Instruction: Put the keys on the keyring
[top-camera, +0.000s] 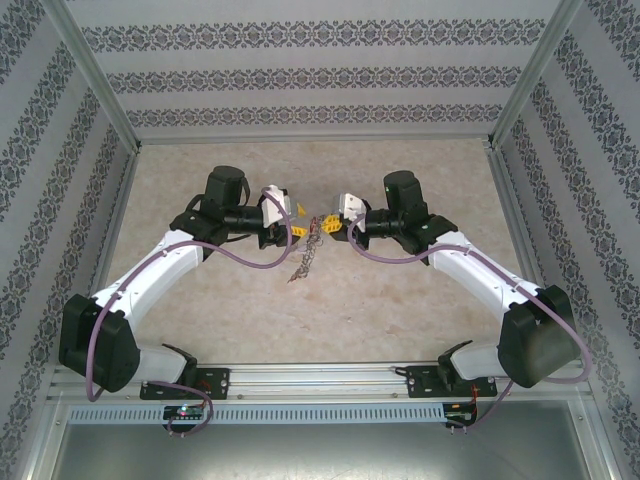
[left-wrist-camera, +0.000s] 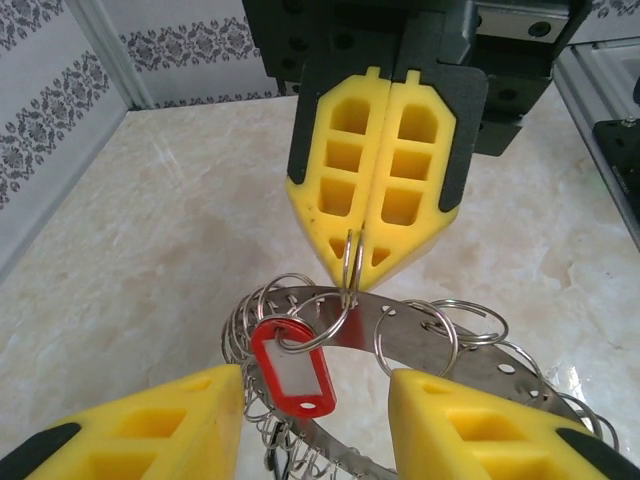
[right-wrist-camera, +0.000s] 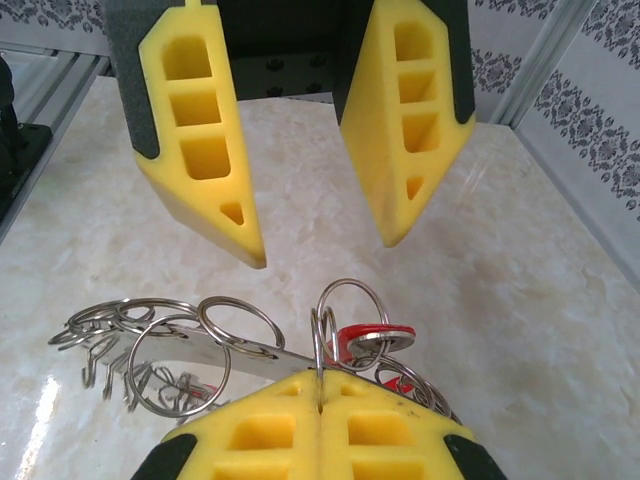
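Note:
The keyring (left-wrist-camera: 474, 359) (top-camera: 305, 262) is a thin metal band with holes, strung with several wire rings. It hangs in the air between both grippers. A red plastic key tag dangles from one ring, seen edge-on in the right wrist view (right-wrist-camera: 375, 338). My right gripper (right-wrist-camera: 320, 378) is shut on an upright ring at the band's edge (left-wrist-camera: 355, 275). My left gripper (left-wrist-camera: 315, 372) faces it, open, with its yellow fingers (right-wrist-camera: 200, 150) apart. The red key tag hangs between them, touching neither. The band (right-wrist-camera: 241, 351) runs left from the right gripper's pads.
The beige marbled tabletop (top-camera: 400, 300) lies below the hanging ring. Patterned walls and metal frame posts (top-camera: 100, 90) enclose the table. A rail (top-camera: 320, 378) runs along the near edge by the arm bases.

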